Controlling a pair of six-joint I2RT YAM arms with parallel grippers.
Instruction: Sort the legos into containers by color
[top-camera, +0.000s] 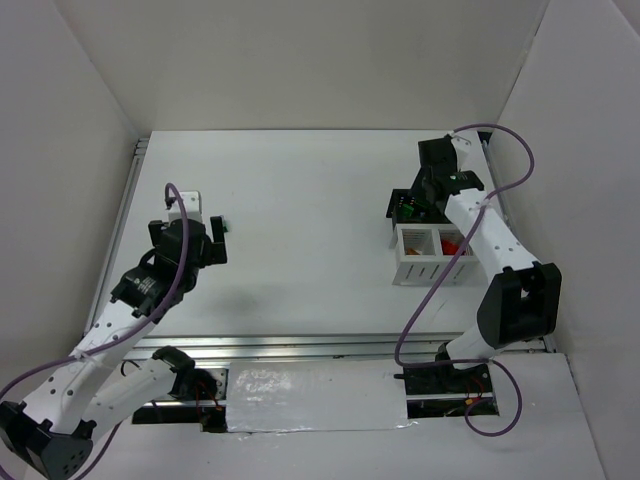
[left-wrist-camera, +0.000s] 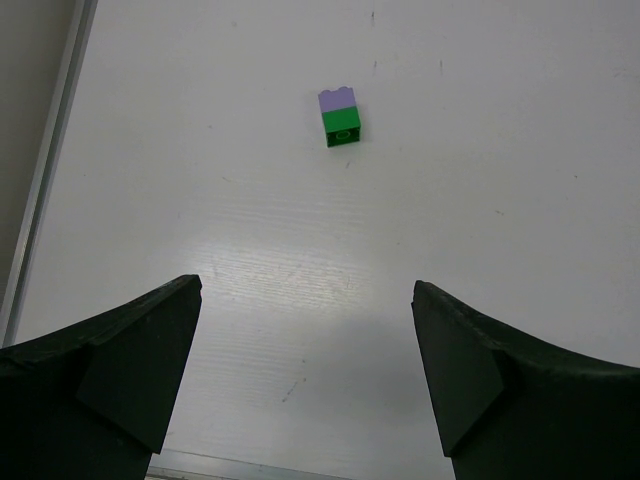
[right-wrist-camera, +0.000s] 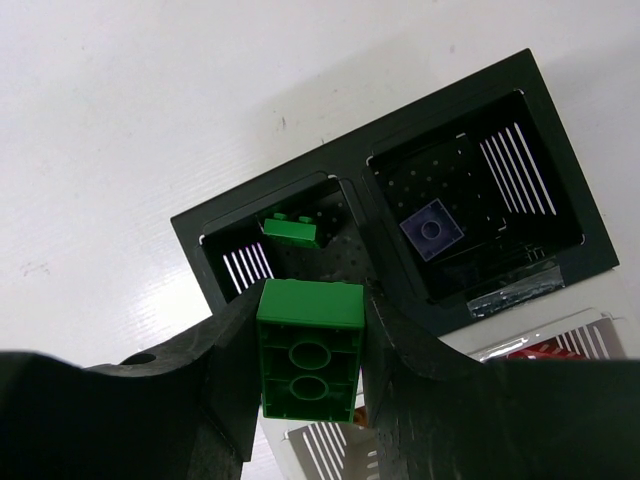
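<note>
The right hand (right-wrist-camera: 310, 325) is nearly closed on a green brick (right-wrist-camera: 310, 365), pinched between its fingers and hanging over the black bin (right-wrist-camera: 360, 165). It sits at the near rim of the cell where a second green piece (right-wrist-camera: 292, 230) already lies. The cell beside that holds a lavender piece (right-wrist-camera: 432, 228), and red bricks (top-camera: 452, 245) lie in the white bin (top-camera: 432, 272) next door.

So the step in hand looks like the drop of green into green. The next move likely calls for an opening of the fingers.

The left hand (left-wrist-camera: 305, 290) is spread wide and holds nothing. It hovers over the counter (left-wrist-camera: 500, 150), with a lavender-on-green pair (left-wrist-camera: 340, 118) ahead and well apart from its fingers. This is probably its next pick, and it is awkward because it is two colours joined.
</note>
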